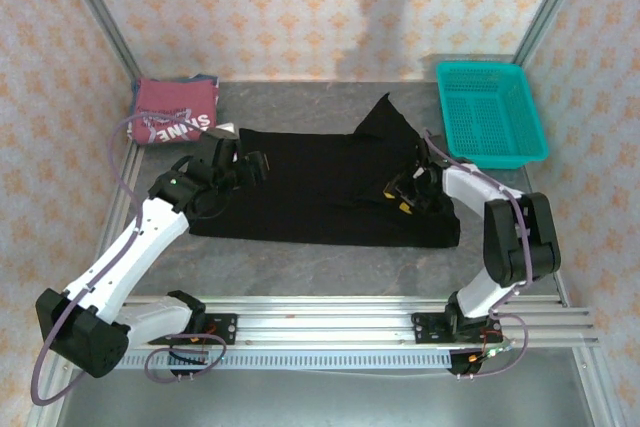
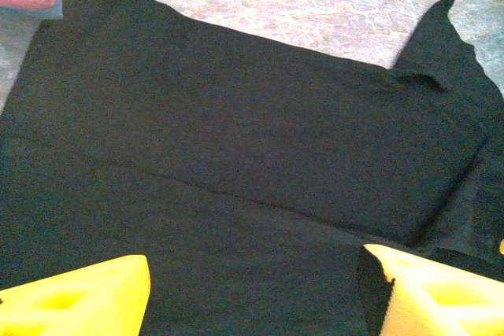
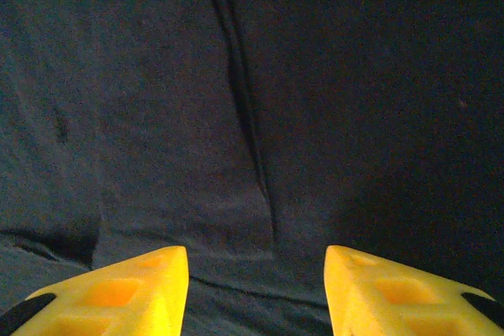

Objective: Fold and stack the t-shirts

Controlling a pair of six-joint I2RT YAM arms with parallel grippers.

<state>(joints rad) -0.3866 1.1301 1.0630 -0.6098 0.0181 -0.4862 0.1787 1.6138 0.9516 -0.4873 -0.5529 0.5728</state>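
Now on the table (image 1: 330,97): 2 t-shirts

Black t-shirt (image 1: 330,187): spread flat at the centre, 1 sleeve pointing to the far edge. Dark red t-shirt (image 1: 175,112): folded, far-left corner. Left gripper (image 1: 252,167): jaws wide, over the black shirt's left end. Right gripper (image 1: 402,195): jaws wide, over its right part. Teal basket (image 1: 490,112): far right.

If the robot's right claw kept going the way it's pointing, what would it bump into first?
The black shirt. The right gripper is open and points straight at it, with nothing in between; how close it is already is hard to judge.
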